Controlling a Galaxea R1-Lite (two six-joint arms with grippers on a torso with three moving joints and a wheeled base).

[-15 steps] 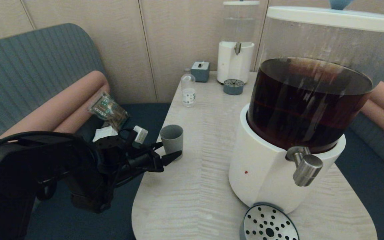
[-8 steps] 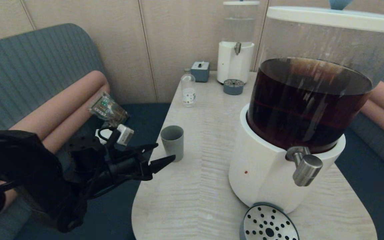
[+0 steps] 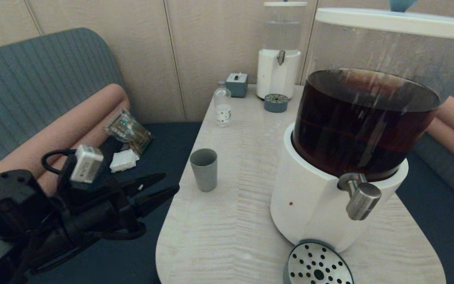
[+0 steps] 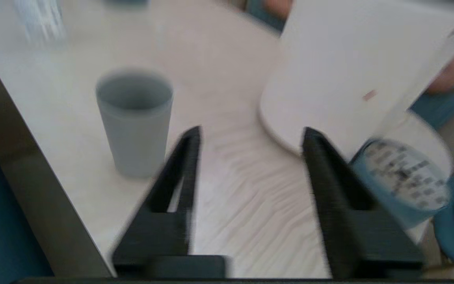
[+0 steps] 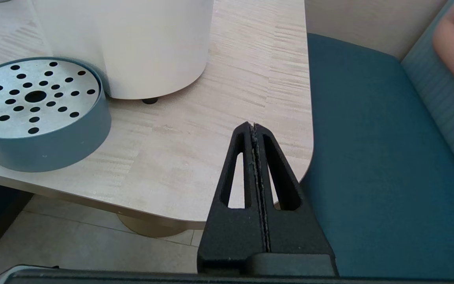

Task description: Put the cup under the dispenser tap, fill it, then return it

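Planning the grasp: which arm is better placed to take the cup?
Left. The left gripper is open beside the cup; the right gripper is shut, off the table's near corner.

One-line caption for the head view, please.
Open left gripper beside the table edge, short of the upright cup.

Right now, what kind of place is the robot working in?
Probably a café or lounge drinks corner: two drink dispensers, a large one with dark liquid and a small one with clear, on a pale wooden table with padded booth seating alongside.
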